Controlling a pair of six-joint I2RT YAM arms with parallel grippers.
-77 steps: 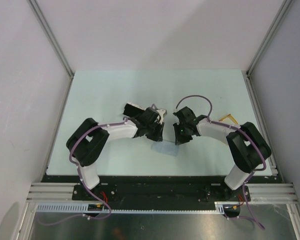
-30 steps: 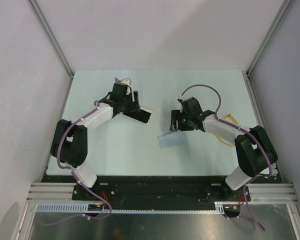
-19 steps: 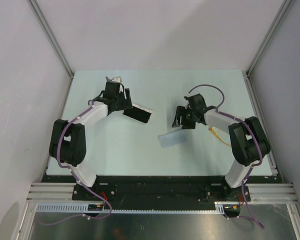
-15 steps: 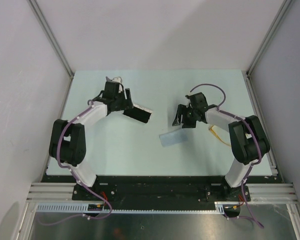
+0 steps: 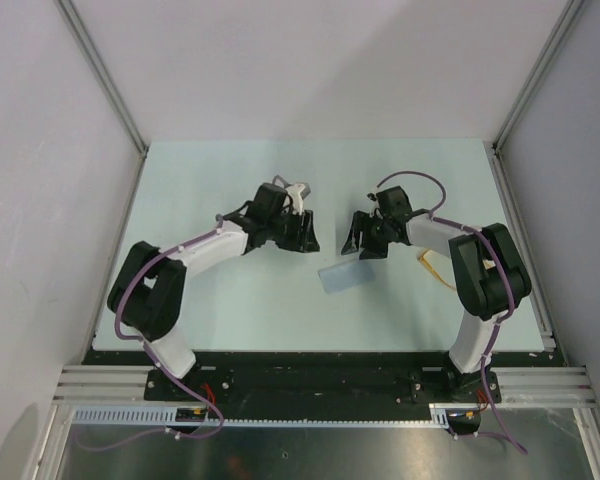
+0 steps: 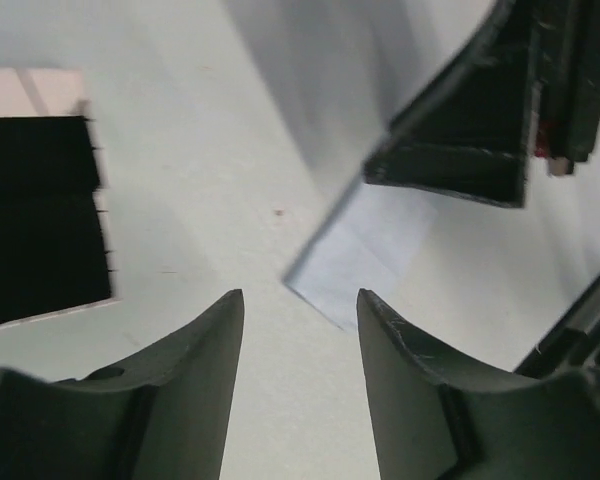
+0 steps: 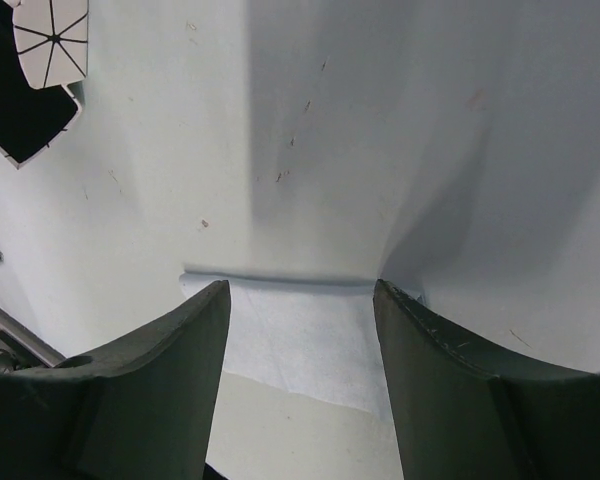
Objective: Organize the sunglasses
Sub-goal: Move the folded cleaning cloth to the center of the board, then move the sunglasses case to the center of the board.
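Observation:
The sunglasses [image 5: 427, 263] show only as a thin yellow frame on the table, partly under my right forearm. My left gripper [image 5: 308, 240] is open and empty at mid table; its wrist view [image 6: 300, 300] shows bare table between the fingers. My right gripper [image 5: 356, 246] is open and empty just above the blue-grey cloth [image 5: 342, 277], whose far edge lies between its fingers [image 7: 300, 290]. The cloth [image 7: 295, 340] also shows in the left wrist view [image 6: 365, 265]. The white case with black triangle lines [image 7: 48, 35] lies open, its black inside [image 6: 40, 215] beside my left gripper.
Metal rails [image 5: 515, 235] edge the pale table [image 5: 230, 300] left and right, with grey walls behind. My two grippers face each other a short way apart. The right arm's purple cable [image 5: 410, 180] loops above its wrist.
My left arm swung from the far left back toward the table's middle. The right gripper stayed by the cloth, which lies flat where it was let down about a second ago.

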